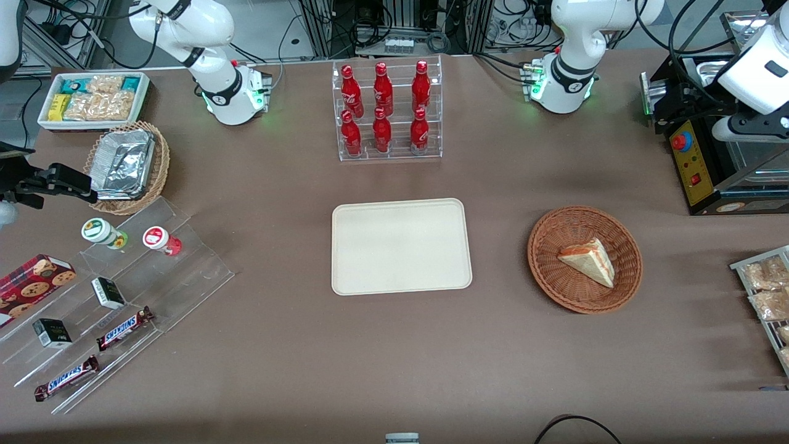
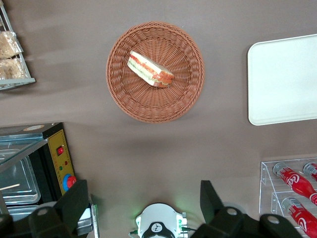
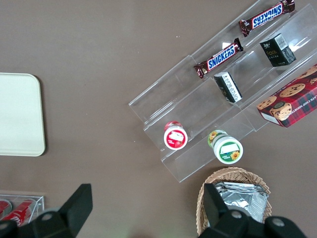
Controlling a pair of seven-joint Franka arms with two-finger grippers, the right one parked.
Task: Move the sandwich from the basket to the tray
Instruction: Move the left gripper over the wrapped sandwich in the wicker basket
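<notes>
Lying in the basket (image 1: 584,259), the sandwich (image 1: 588,261) rests on its side toward the working arm's end of the table (image 1: 394,364) in the front view. The tray (image 1: 401,246) sits at mid-table, well apart from the basket, with nothing on it. A clear rack of red bottles (image 1: 386,110) stands farther from the camera than the tray. Toward the parked arm's end are a tan basket of foil trays (image 1: 126,166), a white bin of snacks (image 1: 94,98) and a stepped clear stand (image 1: 117,302) carrying Snickers bars (image 1: 123,328). The left arm's gripper is at the upper right in this view.

Left wrist view: the gripper (image 2: 143,203) hangs high above the bare table, fingers (image 2: 74,203) spread wide apart and holding nothing. The sandwich (image 2: 150,71) lies near the centre of the basket (image 2: 155,71), its red and green filling visible at the cut edge. The tray (image 2: 285,79) is partly in frame, apart from the basket. A black oven-like machine (image 2: 59,158) with a red button sits beside the arm base (image 2: 158,225).

Right wrist view: the tray (image 3: 20,115) corner, the stand (image 3: 218,99) with its goods, and the foil-tray basket (image 3: 237,198) are visible.
</notes>
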